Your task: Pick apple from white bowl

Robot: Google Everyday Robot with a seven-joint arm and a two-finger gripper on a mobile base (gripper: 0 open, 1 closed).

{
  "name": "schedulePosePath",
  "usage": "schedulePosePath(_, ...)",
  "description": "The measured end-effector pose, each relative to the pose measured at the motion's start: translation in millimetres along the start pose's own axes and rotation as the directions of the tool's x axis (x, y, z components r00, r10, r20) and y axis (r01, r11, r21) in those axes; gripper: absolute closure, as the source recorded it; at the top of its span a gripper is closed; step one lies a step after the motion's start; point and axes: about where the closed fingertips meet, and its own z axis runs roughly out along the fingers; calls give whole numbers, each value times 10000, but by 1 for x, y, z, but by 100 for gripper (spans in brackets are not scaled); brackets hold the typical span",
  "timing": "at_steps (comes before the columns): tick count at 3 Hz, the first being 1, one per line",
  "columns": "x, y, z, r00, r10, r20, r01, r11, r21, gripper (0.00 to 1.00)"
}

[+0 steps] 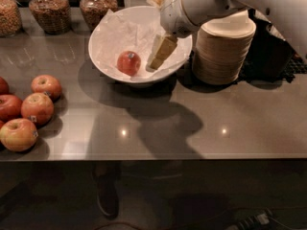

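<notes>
The apple (129, 63) is small, round and orange-red with a pale sticker near its top. It lies in the white bowl (106, 65), which is lined with crumpled white paper and stands at the back middle of the grey counter. My gripper (161, 52) hangs from the white arm that comes in from the upper right. Its cream fingers point down into the bowl's right half, a short way right of the apple and apart from it.
Several red-and-yellow apples (37, 108) lie grouped at the left edge of the counter. A stack of cream disposable bowls (223, 52) stands right of the white bowl. Glass jars (48, 8) of dry goods line the back left. A dark holder (273, 47) sits at far right.
</notes>
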Motion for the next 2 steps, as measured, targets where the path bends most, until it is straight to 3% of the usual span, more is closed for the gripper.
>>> schedulePosePath(2,2,-4,42,9996,-81,283,97,9982,-585,49)
